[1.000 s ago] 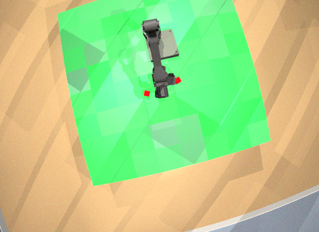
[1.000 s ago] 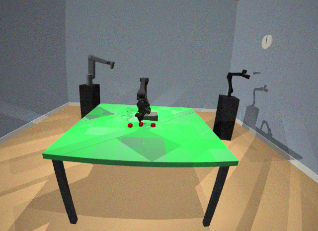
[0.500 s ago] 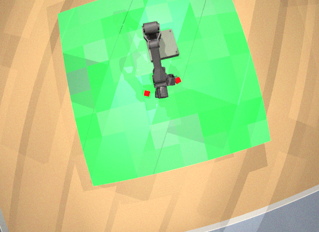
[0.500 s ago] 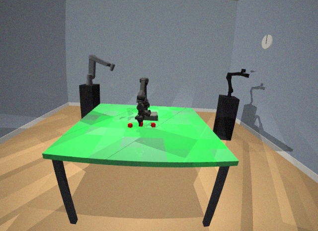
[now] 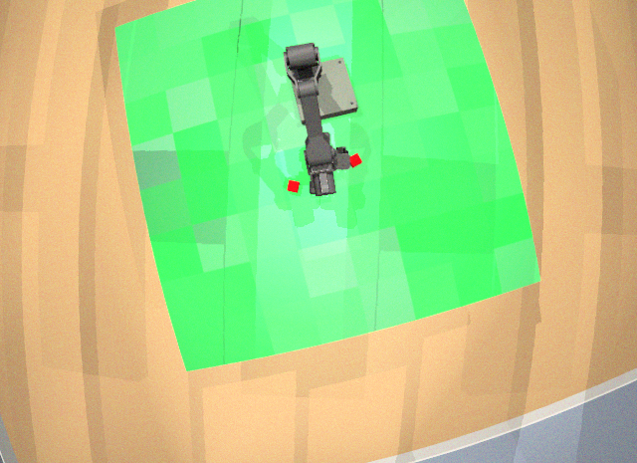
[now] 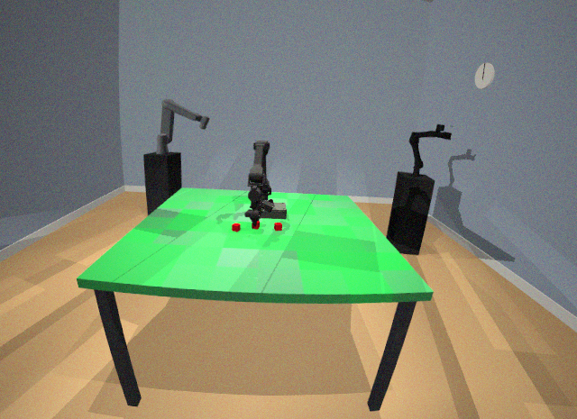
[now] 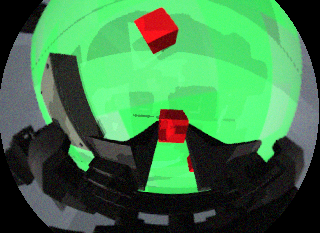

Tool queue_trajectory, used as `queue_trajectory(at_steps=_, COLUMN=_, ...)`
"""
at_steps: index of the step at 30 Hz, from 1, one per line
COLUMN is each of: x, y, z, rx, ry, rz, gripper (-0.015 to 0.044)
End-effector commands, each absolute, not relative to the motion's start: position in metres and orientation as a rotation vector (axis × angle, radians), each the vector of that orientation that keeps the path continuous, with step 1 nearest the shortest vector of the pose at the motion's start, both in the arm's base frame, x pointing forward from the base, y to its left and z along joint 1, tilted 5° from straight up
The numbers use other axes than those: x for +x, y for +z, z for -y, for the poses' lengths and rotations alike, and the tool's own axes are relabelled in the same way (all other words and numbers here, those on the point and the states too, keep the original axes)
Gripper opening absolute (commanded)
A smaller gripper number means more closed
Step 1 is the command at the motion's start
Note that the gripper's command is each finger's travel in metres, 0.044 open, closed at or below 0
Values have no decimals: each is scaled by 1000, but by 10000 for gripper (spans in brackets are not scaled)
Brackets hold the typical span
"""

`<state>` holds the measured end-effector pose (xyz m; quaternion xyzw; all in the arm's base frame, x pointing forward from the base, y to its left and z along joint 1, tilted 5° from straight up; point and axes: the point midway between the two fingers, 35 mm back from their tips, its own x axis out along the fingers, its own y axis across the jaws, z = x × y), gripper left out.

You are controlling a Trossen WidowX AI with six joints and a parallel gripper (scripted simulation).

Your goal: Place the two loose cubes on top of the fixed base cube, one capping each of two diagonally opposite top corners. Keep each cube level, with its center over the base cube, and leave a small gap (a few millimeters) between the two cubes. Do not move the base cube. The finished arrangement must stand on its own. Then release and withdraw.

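Red cube (image 7: 174, 128) sits between the gripper (image 7: 175, 153) fingers – clenched on it, down on the green table (image 6: 325, 260). Second cube (image 5: 293, 186) at 9 o'clock, third (image 5: 355, 160) at 2 – both apart from arm, well inside table edges.

Blue-grey walls (image 6: 303, 70) meet a floor (image 6: 489, 340) of tan wooden planks along a pale skirting board (image 6: 521, 284), and a small round white clock (image 6: 484, 75) hangs high on the right-hand wall. A table (image 6: 325, 270) with a patchy green top and dark legs stands mid-room, casting a broad shadow, with two black pedestals (image 6: 161, 177) behind it.
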<state>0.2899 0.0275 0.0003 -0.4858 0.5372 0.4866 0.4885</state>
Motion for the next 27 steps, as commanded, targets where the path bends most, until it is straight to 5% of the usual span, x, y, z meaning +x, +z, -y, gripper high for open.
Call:
queue_trajectory(at_steps=1, x=296, y=13, z=-28, rx=-1194, ry=1172, rz=-1293, gripper=105)
queue_trajectory(at_steps=27, x=298, y=95, z=-32, rx=-1193, ry=1172, rz=-1293, gripper=105)
